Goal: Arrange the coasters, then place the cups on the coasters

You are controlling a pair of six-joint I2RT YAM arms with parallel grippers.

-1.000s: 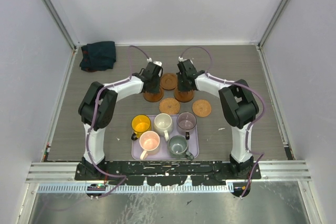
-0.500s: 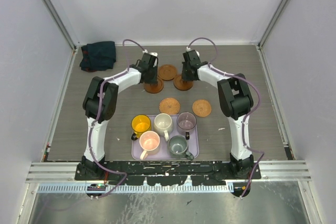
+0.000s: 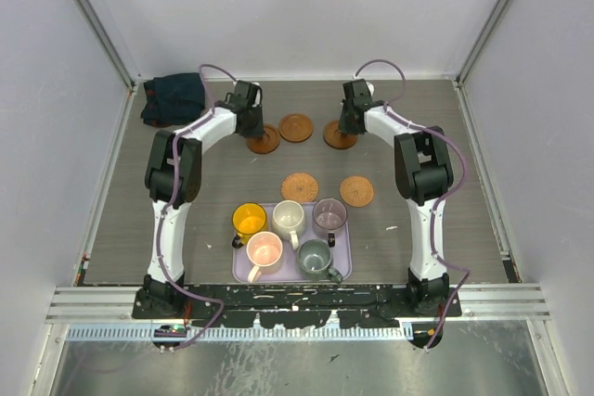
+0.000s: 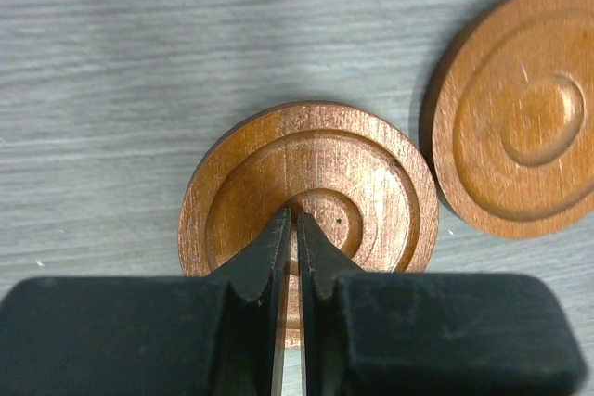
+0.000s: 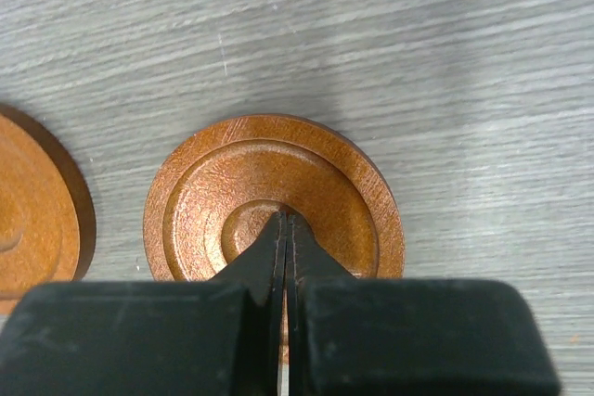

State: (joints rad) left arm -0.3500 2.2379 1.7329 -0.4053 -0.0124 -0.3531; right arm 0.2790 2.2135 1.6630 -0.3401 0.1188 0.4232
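- Your left claw (image 4: 290, 220) is closed to a thin slit. Its tips rest on the centre ring of the left dark brown coaster (image 4: 371, 183), pressing rather than gripping.
- That coaster lies flat on the grey wood-grain counter (image 3: 121, 220), near the far edge and left of centre.
- The middle dark brown coaster (image 4: 520, 127) sits just to its right. The two are very close, and you cannot tell whether the rims touch.
- Your right claw (image 5: 283, 218) is fully closed, tips set on the centre of the right dark brown coaster (image 5: 316, 183).
- That coaster lies flat to the right of the middle one, with a strip of bare counter between them.
- Nearer to you, one cork coaster (image 3: 300, 186) and the other cork coaster (image 3: 356, 191) lie side by side, apart from each other.
- The lilac tray (image 3: 290, 274) sits at the near centre and holds all five cups.
- In its far row are the yellow mug (image 3: 249, 220), cream mug (image 3: 290, 218) and purple-grey mug (image 3: 329, 214).
- In its near row are the pink mug (image 3: 264, 249) and grey-green mug (image 3: 315, 255).
- A dark cloth (image 3: 174, 97) is bunched in the far left corner.
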